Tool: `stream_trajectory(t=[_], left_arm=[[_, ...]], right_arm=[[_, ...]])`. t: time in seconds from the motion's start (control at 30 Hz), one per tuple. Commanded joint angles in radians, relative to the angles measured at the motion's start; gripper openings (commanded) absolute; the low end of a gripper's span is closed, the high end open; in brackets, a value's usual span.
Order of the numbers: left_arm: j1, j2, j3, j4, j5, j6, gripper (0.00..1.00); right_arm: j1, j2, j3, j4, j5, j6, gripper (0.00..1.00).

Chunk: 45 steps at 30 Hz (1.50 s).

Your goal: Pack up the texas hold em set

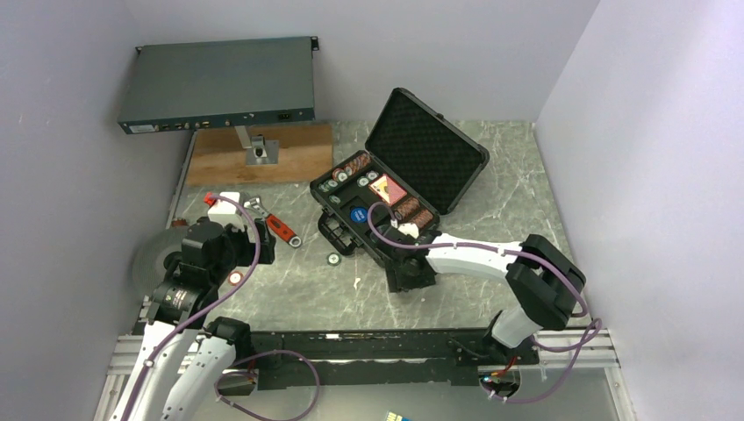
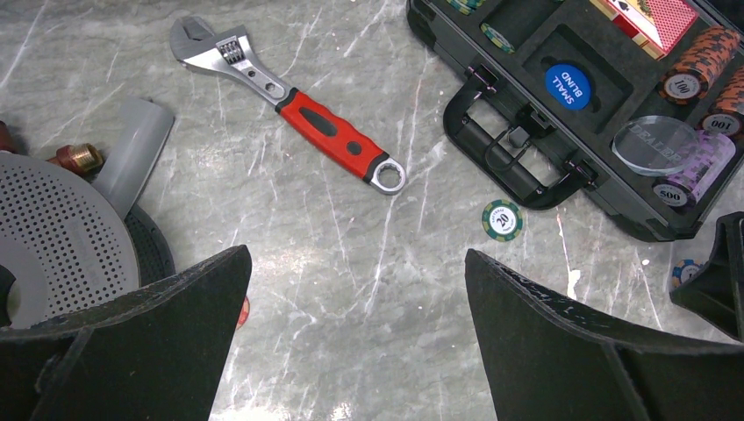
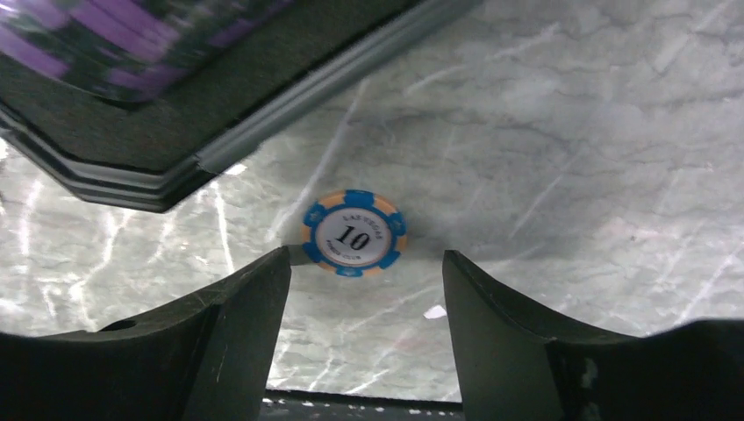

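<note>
1. The case [image 1: 399, 189] lies open in the middle of the top view, its lid [image 1: 430, 149] tilted back toward the upper right.
2. Inside it sit stacked chips [image 2: 697, 66], the red card deck [image 2: 654, 17], a blue disc [image 2: 568, 85] and a clear disc [image 2: 664, 145], so most of the set looks packed.
3. Three chips lie loose on the counter [image 2: 351, 219]. A green chip [image 2: 503, 219] marked 20 is just beside the case's front edge. A blue-and-orange chip [image 3: 354, 232] marked 10 is near the case's corner.
4. A red sliver by the left finger in the left wrist view is the third chip, which shows clearly in the top view.
5. The right end effector [image 3: 364, 272] hangs low over the counter with its fingers spread. The blue-and-orange chip lies just beyond the gap between them and is not pinched.
6. The left end effector [image 2: 355, 289] is spread wide and holds nothing. It is at the lower left of the top view, well apart from the case.
7. By my judgement, the loose chips have yet to go into the case and the lid has yet to be shut. The wrench [image 2: 298, 114] stays out.
</note>
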<state>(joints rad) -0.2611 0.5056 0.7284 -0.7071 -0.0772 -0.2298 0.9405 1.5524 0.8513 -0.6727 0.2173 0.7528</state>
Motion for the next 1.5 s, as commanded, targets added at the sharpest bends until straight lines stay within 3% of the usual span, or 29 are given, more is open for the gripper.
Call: stream_trajectory(t=[0.0, 0.6, 0.93, 1.13, 1.23, 1.27, 1.37, 1.47], left_arm=[[0.005, -0.002, 0.007, 0.025, -0.011, 0.003, 0.99], [0.005, 0.003, 0.008, 0.026, -0.007, 0.004, 0.99], [0.005, 0.001, 0.008, 0.027, -0.005, 0.005, 0.99], [0.005, -0.003, 0.008, 0.027, -0.008, 0.006, 0.99], [0.005, -0.003, 0.007, 0.027, -0.007, 0.005, 0.99], [0.005, -0.003, 0.008, 0.027, -0.005, 0.006, 0.99], [0.005, 0.0, 0.005, 0.033, 0.021, 0.012, 0.99], [0.005, 0.019, -0.004, 0.069, 0.091, 0.017, 0.99]], right_arm=[[0.001, 0.032, -0.043, 0.122, -0.029, -0.003, 0.65], [-0.002, 0.096, -0.125, 0.196, -0.091, -0.014, 0.16], [0.016, -0.047, 0.092, -0.04, -0.011, -0.041, 0.14], [0.021, -0.085, 0.139, -0.111, 0.008, -0.035, 0.14], [0.021, -0.099, 0.14, -0.11, 0.014, -0.037, 0.19], [0.022, -0.106, 0.142, -0.104, 0.014, -0.042, 0.26], [0.021, -0.128, 0.171, -0.101, 0.034, -0.065, 0.62], [0.019, -0.141, 0.241, -0.133, 0.095, -0.097, 0.81]])
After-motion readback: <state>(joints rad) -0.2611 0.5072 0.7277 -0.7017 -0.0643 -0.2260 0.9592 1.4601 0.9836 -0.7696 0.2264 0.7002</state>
